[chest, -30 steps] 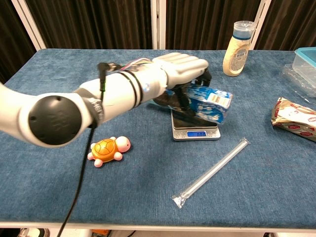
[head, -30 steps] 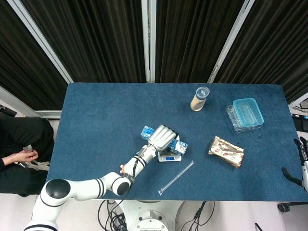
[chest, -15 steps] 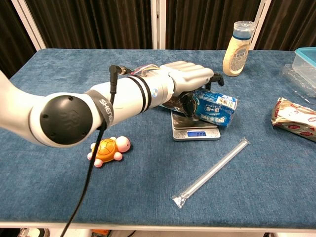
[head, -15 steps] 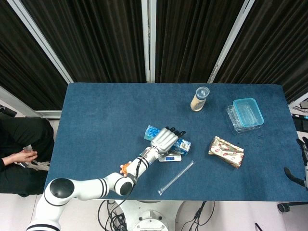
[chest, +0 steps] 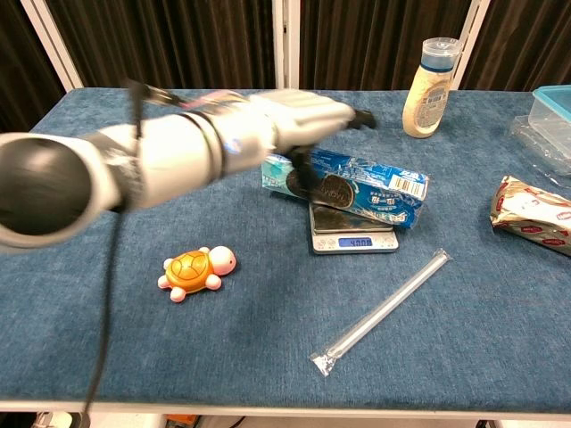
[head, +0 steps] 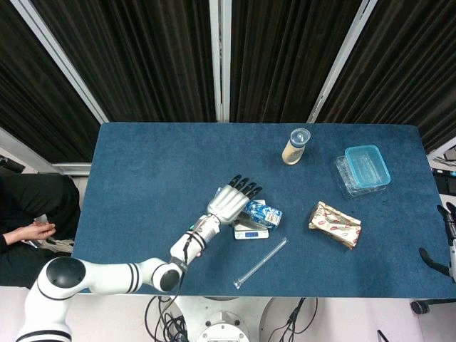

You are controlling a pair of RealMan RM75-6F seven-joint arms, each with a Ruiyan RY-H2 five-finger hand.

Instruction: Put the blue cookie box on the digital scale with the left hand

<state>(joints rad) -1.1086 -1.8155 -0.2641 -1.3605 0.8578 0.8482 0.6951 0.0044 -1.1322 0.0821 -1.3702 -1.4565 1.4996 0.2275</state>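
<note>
I have just let go. My left hand [chest: 299, 114] has lifted off the cookie box [chest: 352, 187] and drawn back toward the table's left edge, fingers spread and holding nothing; it shows blurred in the chest view, so it is moving as this is taken. Half a second ago those fingers were wrapped over the box, which was tipped with its right end low. Now the box lies flat along the top of the scale [chest: 353, 234], both ends overhanging, the left end further than the right. From the head view the box [head: 258, 211] sits across the scale [head: 251, 231] near the middle of the table's front half, and my hand [head: 229, 201] is still over its left part, fingertips close to it or perhaps brushing it; I cannot tell which.

The scale's display is lit with digits I cannot make out. I judge the placing done: the box rests on its own and looks steady. All that seems left is to pull my arm clear without knocking that overhanging left end.

My right hand [head: 449, 224] barely shows at the right edge of the head view, too little to judge.
</note>
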